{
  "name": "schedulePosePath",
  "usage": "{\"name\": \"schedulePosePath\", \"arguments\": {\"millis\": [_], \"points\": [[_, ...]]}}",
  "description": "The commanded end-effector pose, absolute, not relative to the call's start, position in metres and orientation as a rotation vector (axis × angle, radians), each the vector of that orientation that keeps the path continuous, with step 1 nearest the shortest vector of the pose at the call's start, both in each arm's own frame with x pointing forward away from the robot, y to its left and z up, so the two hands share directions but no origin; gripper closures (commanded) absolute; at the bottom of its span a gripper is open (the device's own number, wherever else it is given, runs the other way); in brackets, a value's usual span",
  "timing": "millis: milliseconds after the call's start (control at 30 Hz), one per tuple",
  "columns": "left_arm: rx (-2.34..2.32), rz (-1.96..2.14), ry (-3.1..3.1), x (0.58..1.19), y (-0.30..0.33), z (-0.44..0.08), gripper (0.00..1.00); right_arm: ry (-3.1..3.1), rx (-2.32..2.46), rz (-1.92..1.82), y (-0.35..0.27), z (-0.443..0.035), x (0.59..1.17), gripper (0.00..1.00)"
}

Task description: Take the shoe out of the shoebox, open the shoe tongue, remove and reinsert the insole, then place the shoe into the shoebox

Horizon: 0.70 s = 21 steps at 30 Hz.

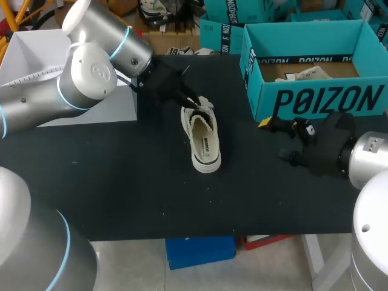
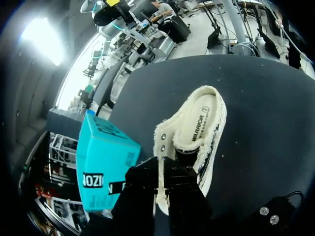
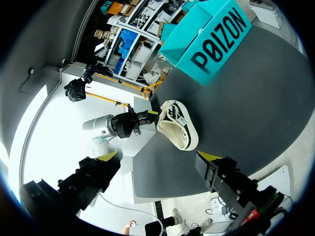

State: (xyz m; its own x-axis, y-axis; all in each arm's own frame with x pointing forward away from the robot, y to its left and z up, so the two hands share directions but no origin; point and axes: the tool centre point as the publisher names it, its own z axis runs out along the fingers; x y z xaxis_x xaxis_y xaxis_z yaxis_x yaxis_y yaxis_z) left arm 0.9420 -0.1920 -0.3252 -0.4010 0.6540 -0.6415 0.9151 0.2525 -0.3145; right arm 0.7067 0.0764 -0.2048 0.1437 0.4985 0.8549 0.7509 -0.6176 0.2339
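A cream slip-on shoe [image 1: 203,136] [image 2: 197,128] [image 3: 178,125] stands on the black table [image 1: 121,182], its opening facing up. My left gripper [image 1: 193,104] [image 2: 165,169] is at the shoe's far end, and its fingers pinch the tongue at the opening's edge. The teal shoebox [image 1: 321,100] [image 2: 103,162] [image 3: 216,34] stands open at the back right, with crumpled paper [image 1: 303,74] inside. In front of the box, right of the shoe, my right gripper [image 1: 276,140] [image 3: 157,156] is wide open and holds nothing.
A white platform [image 1: 36,54] borders the table at the back left, under my left arm. The table's front edge [image 1: 182,235] runs well below the shoe. Bare black surface lies left of and in front of the shoe.
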Motion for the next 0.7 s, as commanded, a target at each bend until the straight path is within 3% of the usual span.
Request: {"name": "schedulePosePath", "arguments": {"millis": [33,700], "points": [[1.478,-0.908,2.179,0.942,-0.192,-0.322,1.0,-1.274,-1.981,-1.313,0.073,-0.211,0.706,0.0],[1.619,-0.864,2.28,0.925,-0.203,-0.365,1.0,-1.274,-1.981,-1.313,0.073,-0.211,0.706,0.0]]}}
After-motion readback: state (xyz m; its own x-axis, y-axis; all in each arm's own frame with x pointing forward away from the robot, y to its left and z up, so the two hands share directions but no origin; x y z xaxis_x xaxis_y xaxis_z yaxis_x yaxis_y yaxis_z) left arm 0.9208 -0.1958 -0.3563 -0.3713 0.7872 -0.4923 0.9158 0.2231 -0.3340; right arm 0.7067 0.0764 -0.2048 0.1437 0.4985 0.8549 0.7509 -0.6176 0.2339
